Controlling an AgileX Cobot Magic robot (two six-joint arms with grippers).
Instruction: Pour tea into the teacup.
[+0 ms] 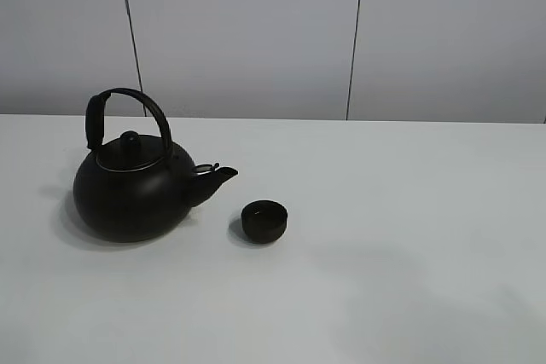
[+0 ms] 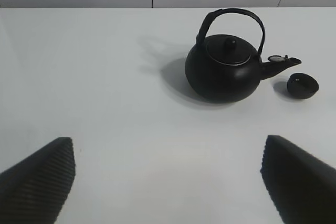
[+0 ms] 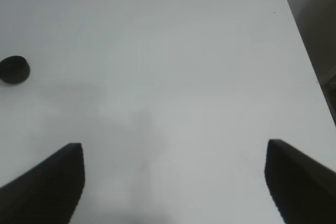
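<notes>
On the table [image 1: 409, 236], left of centre: kettle [image 1: 132, 189], upright, handle arched over the lid, spout aimed at the cup [image 1: 264, 221], which stands just beside the spout tip, apart from it.

Left gripper [image 2: 168, 182]: fingers [image 2: 39, 179] spread wide, holding nothing; kettle lies straight ahead of them, well apart, cup beyond its spout.

Right gripper [image 3: 173, 182]: fingers [image 3: 47, 182] likewise apart and empty (only the cup shows in this wrist view, far off to one side).

Judgement: the left arm is nearer the kettle handle; pouring not begun.
</notes>
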